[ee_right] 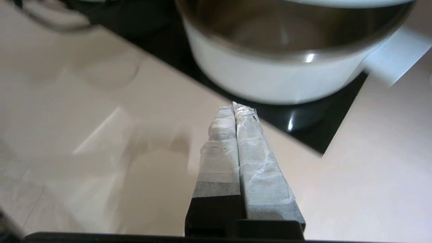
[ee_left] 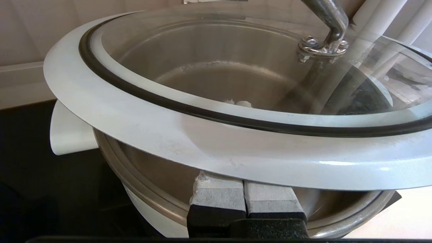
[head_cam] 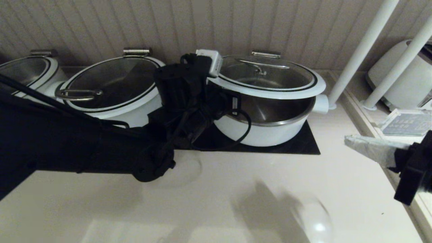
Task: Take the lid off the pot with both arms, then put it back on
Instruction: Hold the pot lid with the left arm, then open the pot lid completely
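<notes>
The lid is tilted, its front edge raised off the pot and its back edge by the steel hinge clip. The pot's steel inside shows through the gap. In the left wrist view my left gripper is shut, with its tips pressed up under the lid's white rim at the pot's left side, above the pot's rim. In the head view the arm hides those fingers. My right gripper is shut and empty, apart from the pot over the counter at the right; it also shows in the right wrist view, facing the pot.
A twin white pot with a loop-handled lid stands to the left, and another at far left. The pot sits on a black mat. Two white poles and a white appliance stand at the right, behind a counter ledge.
</notes>
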`<state>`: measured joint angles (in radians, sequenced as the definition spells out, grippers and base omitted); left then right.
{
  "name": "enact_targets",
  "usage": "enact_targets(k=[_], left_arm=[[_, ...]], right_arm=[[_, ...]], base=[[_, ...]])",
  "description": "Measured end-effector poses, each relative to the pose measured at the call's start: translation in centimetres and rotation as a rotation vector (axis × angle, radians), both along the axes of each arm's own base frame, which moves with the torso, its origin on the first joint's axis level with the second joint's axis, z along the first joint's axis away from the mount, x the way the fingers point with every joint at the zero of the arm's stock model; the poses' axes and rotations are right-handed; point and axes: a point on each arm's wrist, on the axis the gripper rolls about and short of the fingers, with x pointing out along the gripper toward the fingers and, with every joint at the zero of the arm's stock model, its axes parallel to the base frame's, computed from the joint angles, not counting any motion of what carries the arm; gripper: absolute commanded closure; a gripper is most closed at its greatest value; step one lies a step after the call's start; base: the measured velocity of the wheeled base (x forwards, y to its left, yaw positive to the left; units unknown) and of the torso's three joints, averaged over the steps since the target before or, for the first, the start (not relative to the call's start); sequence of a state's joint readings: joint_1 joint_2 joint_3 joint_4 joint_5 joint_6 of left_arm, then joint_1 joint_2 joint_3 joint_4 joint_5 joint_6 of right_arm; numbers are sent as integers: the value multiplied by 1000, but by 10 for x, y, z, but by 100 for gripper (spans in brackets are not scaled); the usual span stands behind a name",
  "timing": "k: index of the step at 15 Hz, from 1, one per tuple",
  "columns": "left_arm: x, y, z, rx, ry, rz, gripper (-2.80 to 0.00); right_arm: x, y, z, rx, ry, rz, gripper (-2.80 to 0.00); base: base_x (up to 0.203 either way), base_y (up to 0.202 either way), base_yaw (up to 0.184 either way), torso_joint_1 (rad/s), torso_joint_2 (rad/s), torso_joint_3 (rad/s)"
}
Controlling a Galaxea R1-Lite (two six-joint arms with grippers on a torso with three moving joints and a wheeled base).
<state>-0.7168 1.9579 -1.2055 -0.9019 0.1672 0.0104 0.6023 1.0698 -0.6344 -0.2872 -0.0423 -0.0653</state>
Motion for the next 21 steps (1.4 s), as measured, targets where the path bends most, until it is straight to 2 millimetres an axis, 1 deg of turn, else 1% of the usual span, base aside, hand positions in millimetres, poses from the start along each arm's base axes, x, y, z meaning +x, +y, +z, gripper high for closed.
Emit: enact_targets(k=[4,6,8,9,12,14,18,21], left_arm=[[1,0,-1,2,2,-1,0],[0,0,-1,3,1,-1,0],[0,0,-1,4,1,0,0],[0,0,-1,3,1,0,0],[0,0,-1,3,1,0,0],[0,0,-1,3,1,0,0],[0,0,-1,5,0,1,0],[0,0,-1,5,0,1,0]], right_arm=[[-2,-1,-30,-15,92,2,0],[6,5,-38,0,101,-3,0],[20,14,-42,13,91,-10,0],[28,19,-43,21,79,-13,0],[52,35,-31,62,16,-25,0],[63,42,-26,68,7,-34,0],[81,45,-27,75,-12,-65,0],[94,41,-27,72,-16,-109,0]], base=[[0,0,0,0,0,0],[0,0,0,0,0,0],[0,0,0,0,0,0],[0,0,0,0,0,0],[0,0,0,0,0,0],[0,0,0,0,0,0],[0,0,0,0,0,0],[0,0,0,0,0,0]])
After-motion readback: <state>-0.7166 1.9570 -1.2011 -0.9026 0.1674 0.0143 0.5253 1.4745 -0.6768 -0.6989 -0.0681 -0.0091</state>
